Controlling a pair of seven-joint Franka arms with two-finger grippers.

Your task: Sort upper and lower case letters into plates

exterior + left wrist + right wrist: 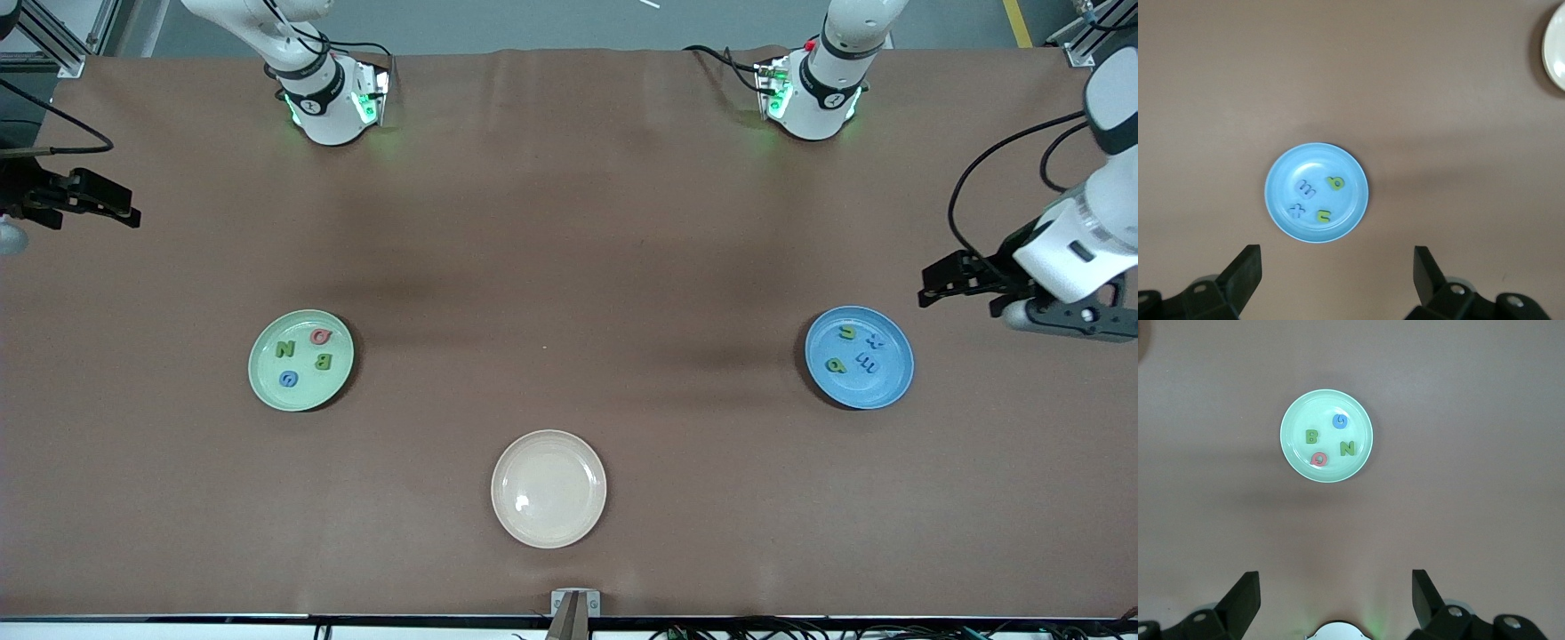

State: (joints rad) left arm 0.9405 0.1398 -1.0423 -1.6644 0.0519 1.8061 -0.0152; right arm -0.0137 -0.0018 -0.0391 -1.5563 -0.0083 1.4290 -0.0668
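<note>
Brown table (569, 267): three plates, four letters each in two; both end effectors wide open, empty.

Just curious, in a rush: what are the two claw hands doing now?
Left end effector: open, empty, above the blue plate.
Right end effector: open, empty.

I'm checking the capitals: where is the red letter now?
The red foam letter lies in the pale green round plastic plate toward the right arm's end of the table, beside the green foam N and above the green foam B in the front view.
</note>
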